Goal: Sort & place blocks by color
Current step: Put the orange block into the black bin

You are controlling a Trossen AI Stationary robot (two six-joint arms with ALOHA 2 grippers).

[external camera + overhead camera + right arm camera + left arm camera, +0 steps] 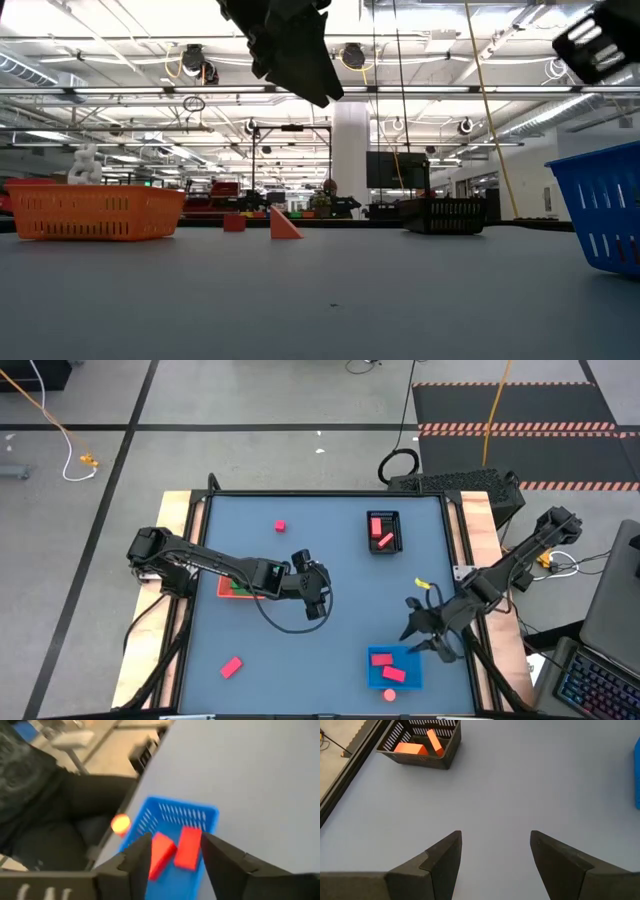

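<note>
My left gripper (318, 588) (496, 837) is open and hangs above bare blue table near the middle, seen high up in the low view (300, 50). My right gripper (418, 632) (176, 840) is open above the far edge of the blue tray (395, 667), touching nothing. Two red blocks (175, 849) lie flat on that tray's floor. Red blocks (381, 532) lie in the black tray (420, 742). The orange-red tray (238, 588) sits under the left arm with a green piece in it. Loose pink blocks lie on the table at the far middle (280, 526) and near left (231, 667).
A small yellow tag is fixed to the right gripper's cable, and an orange-red round piece (389, 695) sits at the near edge beside the blue tray. A dark cable (285, 622) loops over the table below the left gripper. A person's dark clothing (45, 795) shows beyond the table's edge.
</note>
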